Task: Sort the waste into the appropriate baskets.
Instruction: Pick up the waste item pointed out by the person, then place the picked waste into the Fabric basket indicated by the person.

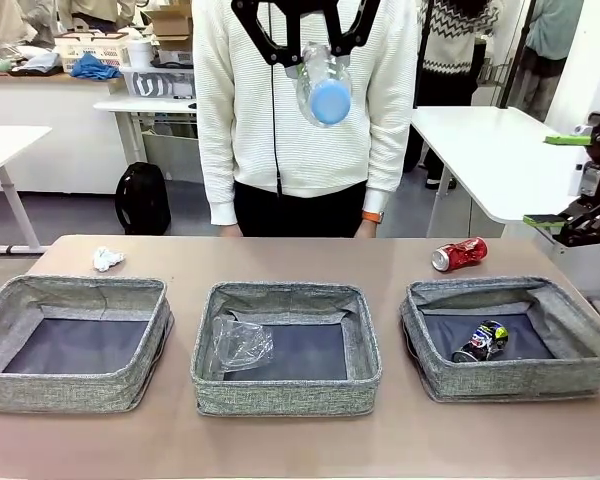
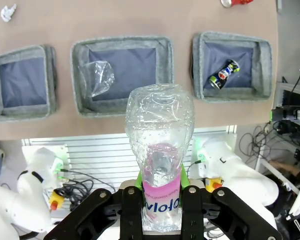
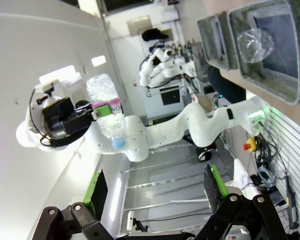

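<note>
Sorting was at the carry step, we judged. Front view: our left gripper (image 1: 316, 58) hung high over the table (image 1: 280, 450), closed on the blue-capped bottle (image 1: 323, 88); our right gripper (image 1: 557, 180) stood wide open and empty, up beside the right basket (image 1: 510, 288). Left wrist view: the bottle, clear, dented and pink-labelled, pointed at the middle basket (image 2: 121, 42), where a piece of clear plastic (image 2: 97, 77) lay; next we needed to lower and release there. Right wrist view: its green-padded fingers (image 3: 96, 192) gaped with nothing between.
</note>
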Action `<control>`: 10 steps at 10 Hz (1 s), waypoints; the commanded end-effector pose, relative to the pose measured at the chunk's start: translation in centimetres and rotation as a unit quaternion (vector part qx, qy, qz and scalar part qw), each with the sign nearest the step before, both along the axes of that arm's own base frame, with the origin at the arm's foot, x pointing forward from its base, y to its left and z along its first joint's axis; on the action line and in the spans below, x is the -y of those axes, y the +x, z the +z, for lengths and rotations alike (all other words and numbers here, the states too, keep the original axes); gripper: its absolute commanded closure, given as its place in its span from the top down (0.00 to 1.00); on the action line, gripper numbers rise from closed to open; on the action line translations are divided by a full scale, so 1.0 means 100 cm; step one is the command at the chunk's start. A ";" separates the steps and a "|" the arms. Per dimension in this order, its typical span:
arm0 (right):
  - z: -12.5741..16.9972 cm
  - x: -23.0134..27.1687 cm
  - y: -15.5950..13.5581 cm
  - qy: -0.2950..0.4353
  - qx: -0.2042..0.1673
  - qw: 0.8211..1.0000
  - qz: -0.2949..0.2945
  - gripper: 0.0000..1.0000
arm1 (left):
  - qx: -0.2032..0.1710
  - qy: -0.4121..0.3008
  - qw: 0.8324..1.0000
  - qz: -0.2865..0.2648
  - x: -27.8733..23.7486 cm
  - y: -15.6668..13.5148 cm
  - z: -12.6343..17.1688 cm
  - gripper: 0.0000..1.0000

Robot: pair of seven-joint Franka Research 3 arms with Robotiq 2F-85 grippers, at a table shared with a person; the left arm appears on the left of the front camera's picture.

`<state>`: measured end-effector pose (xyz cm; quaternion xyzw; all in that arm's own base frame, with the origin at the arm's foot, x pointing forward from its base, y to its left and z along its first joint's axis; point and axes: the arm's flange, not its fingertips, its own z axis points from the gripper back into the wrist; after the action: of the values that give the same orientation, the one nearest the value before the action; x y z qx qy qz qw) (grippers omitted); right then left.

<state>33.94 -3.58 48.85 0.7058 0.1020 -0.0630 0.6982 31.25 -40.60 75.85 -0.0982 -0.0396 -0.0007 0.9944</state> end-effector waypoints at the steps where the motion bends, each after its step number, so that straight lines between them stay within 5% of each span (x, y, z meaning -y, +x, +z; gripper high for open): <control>1: 0.002 -0.001 -0.001 0.006 0.002 1.000 -0.002 1.00 | -0.006 -0.009 1.000 0.007 -0.001 -0.003 0.003 0.23; 10: 0.002 -0.001 -0.001 0.006 0.002 1.000 -0.002 1.00 | -0.006 -0.009 1.000 0.007 -0.001 -0.003 0.003 0.23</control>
<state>33.94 -3.58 48.85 0.7058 0.1020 -0.0630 0.6982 31.25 -40.60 75.85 -0.0983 -0.0396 -0.0006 0.9944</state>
